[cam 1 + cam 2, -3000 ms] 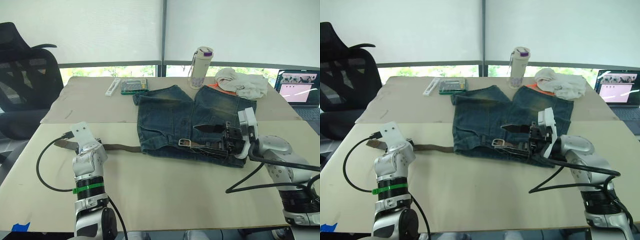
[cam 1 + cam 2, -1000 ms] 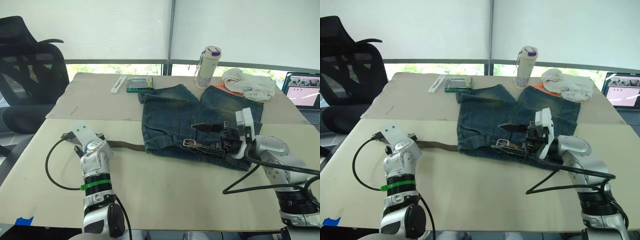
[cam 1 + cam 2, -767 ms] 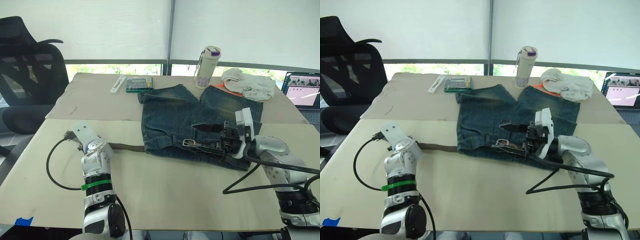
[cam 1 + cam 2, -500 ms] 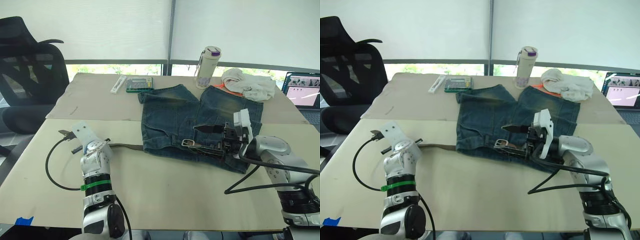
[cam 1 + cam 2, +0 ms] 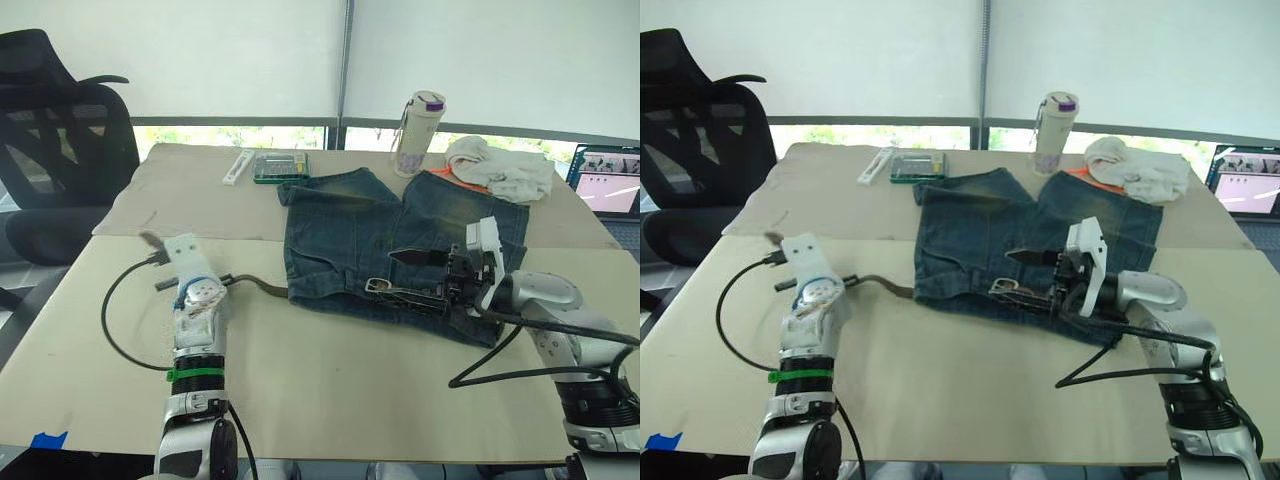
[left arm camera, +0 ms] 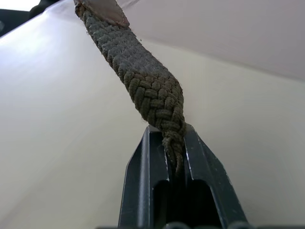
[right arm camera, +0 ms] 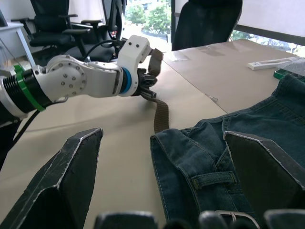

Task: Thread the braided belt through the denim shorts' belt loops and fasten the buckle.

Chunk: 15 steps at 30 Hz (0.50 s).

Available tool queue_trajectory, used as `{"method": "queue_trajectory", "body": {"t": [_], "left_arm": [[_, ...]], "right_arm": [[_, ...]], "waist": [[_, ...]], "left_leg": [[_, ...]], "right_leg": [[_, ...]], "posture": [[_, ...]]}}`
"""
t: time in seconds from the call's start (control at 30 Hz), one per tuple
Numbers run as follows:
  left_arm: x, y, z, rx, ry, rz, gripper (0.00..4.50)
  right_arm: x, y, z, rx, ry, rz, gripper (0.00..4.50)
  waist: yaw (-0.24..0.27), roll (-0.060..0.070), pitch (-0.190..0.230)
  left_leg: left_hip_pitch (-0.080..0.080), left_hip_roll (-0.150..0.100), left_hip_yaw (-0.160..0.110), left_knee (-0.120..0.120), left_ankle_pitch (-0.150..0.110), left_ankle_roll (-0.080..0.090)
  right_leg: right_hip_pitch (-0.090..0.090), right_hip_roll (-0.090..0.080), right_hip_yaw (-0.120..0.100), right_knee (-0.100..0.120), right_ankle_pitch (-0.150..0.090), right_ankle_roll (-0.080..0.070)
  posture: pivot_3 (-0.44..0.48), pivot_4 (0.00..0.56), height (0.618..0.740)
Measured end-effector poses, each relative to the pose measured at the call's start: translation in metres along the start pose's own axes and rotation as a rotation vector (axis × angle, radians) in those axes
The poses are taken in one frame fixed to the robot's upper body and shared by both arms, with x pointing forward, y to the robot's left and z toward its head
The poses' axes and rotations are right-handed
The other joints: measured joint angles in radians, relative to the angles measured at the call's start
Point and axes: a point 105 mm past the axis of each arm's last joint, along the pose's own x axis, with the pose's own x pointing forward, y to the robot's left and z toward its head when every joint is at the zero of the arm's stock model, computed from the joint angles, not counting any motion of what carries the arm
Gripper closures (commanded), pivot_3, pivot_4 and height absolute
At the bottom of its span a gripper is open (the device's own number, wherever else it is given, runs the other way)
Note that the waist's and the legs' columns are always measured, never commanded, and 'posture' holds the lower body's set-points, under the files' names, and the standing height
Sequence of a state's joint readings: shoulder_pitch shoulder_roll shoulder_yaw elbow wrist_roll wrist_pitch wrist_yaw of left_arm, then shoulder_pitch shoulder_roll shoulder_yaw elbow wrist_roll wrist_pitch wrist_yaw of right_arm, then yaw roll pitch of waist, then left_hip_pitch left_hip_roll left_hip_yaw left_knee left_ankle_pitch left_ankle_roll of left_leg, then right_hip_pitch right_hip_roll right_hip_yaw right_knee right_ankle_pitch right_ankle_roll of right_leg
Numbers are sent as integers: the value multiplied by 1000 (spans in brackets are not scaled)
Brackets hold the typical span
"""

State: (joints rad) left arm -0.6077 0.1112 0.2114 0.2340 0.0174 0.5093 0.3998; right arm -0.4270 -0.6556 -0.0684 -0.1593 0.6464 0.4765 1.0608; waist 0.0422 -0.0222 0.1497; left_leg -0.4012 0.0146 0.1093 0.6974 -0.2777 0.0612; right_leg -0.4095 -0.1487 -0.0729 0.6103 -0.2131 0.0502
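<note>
One braided belt (image 6: 143, 81), one pair of denim shorts (image 5: 385, 240), no legible labels.
Your left gripper (image 6: 174, 145) is clamped on the belt's free end, left of the shorts; your right gripper (image 7: 164, 157) hangs wide open, empty, over the waistband by the one buckle (image 5: 376, 286).

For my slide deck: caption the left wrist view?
Left gripper pinching the braided belt above the table.

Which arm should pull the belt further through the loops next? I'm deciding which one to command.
Probably the left. The left gripper is already shut on the braided belt, which runs from it into the denim shorts. The right gripper is open over the buckle, holding nothing.
</note>
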Motion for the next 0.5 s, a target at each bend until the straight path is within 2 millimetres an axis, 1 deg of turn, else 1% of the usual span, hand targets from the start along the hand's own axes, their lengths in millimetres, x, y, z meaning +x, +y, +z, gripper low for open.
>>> {"method": "queue_trajectory", "body": {"t": [0.07,0.13,0.17,0.2,0.23,0.3,0.33,0.43,0.5], "left_arm": [[-6,-20,32,110,-191,-96,4486],[-21,-45,71,233,-424,-187,4486],[-29,-54,85,277,-518,-218,4486],[-38,-63,94,328,-597,-245,4486],[-48,-74,100,396,-684,-281,4486],[-61,-87,101,500,-790,-321,4486],[-67,-92,102,585,-861,-334,4486],[-81,-104,102,743,-1011,-358,4486],[-88,-111,102,829,-1095,-362,4486]], "right_arm": [[1,-4,1,17,-12,-47,0],[5,-11,2,48,-38,-109,0],[8,-13,4,56,-50,-130,0],[11,-15,5,65,-62,-147,0],[13,-16,8,78,-79,-171,0],[15,-19,13,102,-113,-204,0],[16,-21,17,122,-140,-236,0],[20,-25,27,168,-209,-294,0],[26,-24,35,206,-254,-310,0]], "waist": [[0,0,0],[0,0,0],[-2,0,0],[-3,0,0],[-4,0,0],[-6,0,0],[-10,0,0],[-15,0,0],[-17,0,0]], "left_leg": [[-3,0,0,0,0,-1],[-6,0,2,0,1,-1],[-7,0,2,0,1,-1],[-6,0,3,0,2,-1],[-6,0,4,0,2,-1],[-6,0,4,-1,2,-1],[-7,0,5,-1,2,-2],[-7,1,5,-1,3,-2],[-7,1,5,-1,3,-1]], "right_leg": [[-4,0,-1,1,0,-1],[-8,0,-1,1,1,-2],[-9,0,-1,1,2,-2],[-9,0,-1,1,2,-2],[-10,1,-1,1,2,-2],[-11,1,-1,1,2,-2],[-12,2,-1,2,2,-2],[-12,2,-1,2,2,-2],[-12,2,-1,3,2,-2]], "posture": [[0,150,737],[0,150,737],[0,150,737],[0,150,737],[0,150,737],[0,150,737],[0,150,737],[0,150,737],[0,150,737]]}}
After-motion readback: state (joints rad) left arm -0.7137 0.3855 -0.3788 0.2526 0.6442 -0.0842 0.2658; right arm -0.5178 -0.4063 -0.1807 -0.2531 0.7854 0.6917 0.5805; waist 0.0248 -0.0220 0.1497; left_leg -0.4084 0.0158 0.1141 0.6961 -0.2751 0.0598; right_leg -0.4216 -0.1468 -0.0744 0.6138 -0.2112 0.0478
